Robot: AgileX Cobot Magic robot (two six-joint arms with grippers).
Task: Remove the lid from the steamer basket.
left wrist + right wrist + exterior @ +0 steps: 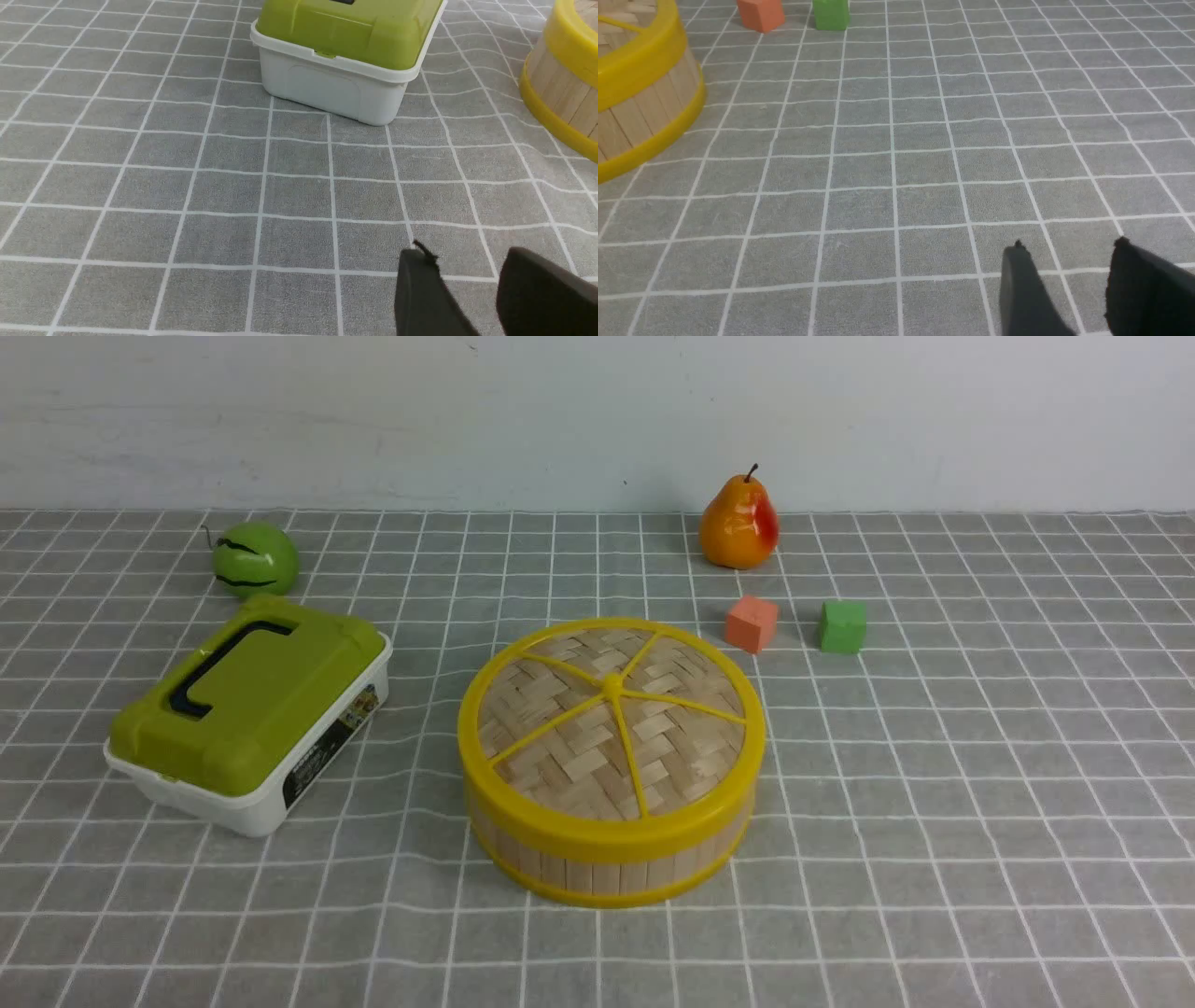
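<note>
While the lid (560,709) covers the steamer basket (607,875), the left tool (460,280) and right tool (1069,275) are spread.

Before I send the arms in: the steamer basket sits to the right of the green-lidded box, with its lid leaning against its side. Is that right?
Not quite: the lid is on top of the steamer basket, as the front view shows. The basket does sit to the right of the green-lidded box.
</note>
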